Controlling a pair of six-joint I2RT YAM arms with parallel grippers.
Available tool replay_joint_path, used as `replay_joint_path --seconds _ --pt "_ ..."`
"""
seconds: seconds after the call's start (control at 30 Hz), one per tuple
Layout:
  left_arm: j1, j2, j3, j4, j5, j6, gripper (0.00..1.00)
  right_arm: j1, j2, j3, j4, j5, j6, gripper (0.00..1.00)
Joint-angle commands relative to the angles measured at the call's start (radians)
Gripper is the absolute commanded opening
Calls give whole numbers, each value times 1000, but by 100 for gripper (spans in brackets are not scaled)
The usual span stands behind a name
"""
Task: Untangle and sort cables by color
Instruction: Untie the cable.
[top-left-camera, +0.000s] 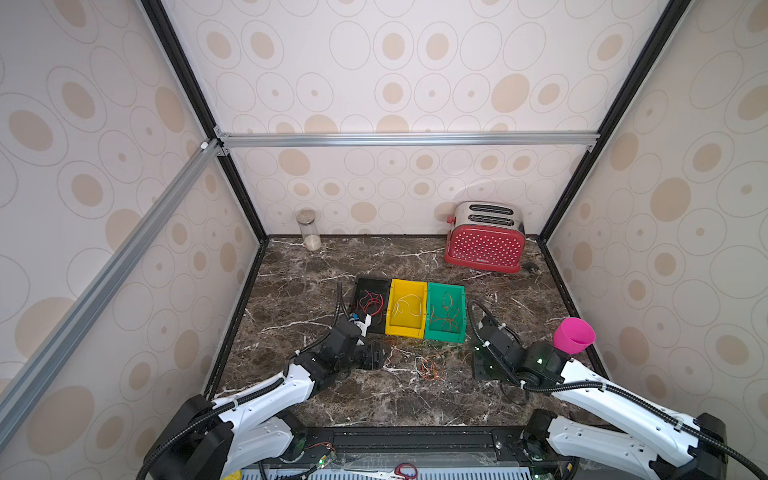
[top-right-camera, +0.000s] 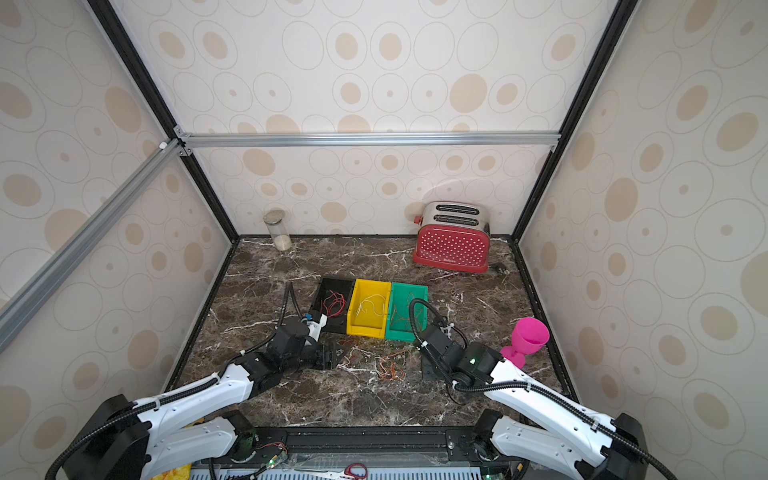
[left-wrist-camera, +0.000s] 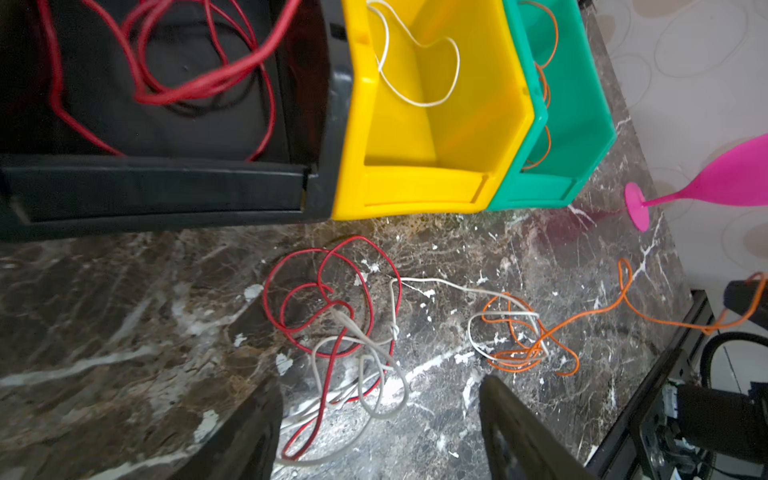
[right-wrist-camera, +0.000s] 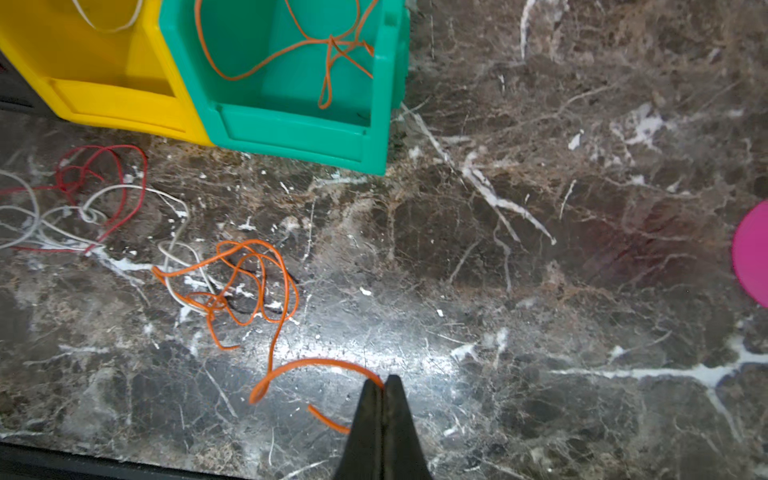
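Observation:
Loose cables lie tangled on the marble in front of three bins: a red cable (left-wrist-camera: 269, 291), a white cable (left-wrist-camera: 436, 282) and an orange cable (left-wrist-camera: 519, 357). The same tangle (top-left-camera: 428, 368) shows in both top views. My left gripper (left-wrist-camera: 380, 399) is open low over the red and white loops, which lie between its fingers untouched. My right gripper (right-wrist-camera: 384, 380) is shut on one end of the orange cable (right-wrist-camera: 316, 361), above the table. The black bin (left-wrist-camera: 166, 183) holds red cables, the yellow bin (left-wrist-camera: 415, 195) a white one, and the green bin (left-wrist-camera: 540, 195) orange ones.
A pink goblet (top-left-camera: 573, 334) stands close beside my right arm. A red toaster (top-left-camera: 484, 245) is at the back right and a glass jar (top-left-camera: 309, 230) at the back left. Walls close in three sides. Scissors (top-left-camera: 405, 471) lie beyond the front rail.

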Motion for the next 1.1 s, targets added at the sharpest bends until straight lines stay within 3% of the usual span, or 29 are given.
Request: replay_joint_path --seconds 0.0,0.2,0.27,0.3,0.57,0.77,0.93,1.07 --pt "-31 39 59 54 31 45 75 -9 15 -23 -62 22 68 2" --pt "-68 110 109 92 46 70 75 -18 79 -45 -90 19 87 13" --pt "-77 135 114 118 58 72 75 -18 85 -45 -87 21 81 26" --pt "-80 150 115 130 63 74 75 -19 88 -44 -82 15 73 28" --pt "-127 273 149 160 36 86 71 -18 66 -12 -54 -40 35 32" --pt "-140 289 155 172 25 97 71 -18 -24 -50 193 -159 -101 35" --pt "-145 316 153 195 28 91 70 -18 59 -90 363 -158 -208 42" --pt "-147 332 150 203 25 85 70 -18 144 -105 479 -177 -271 55"
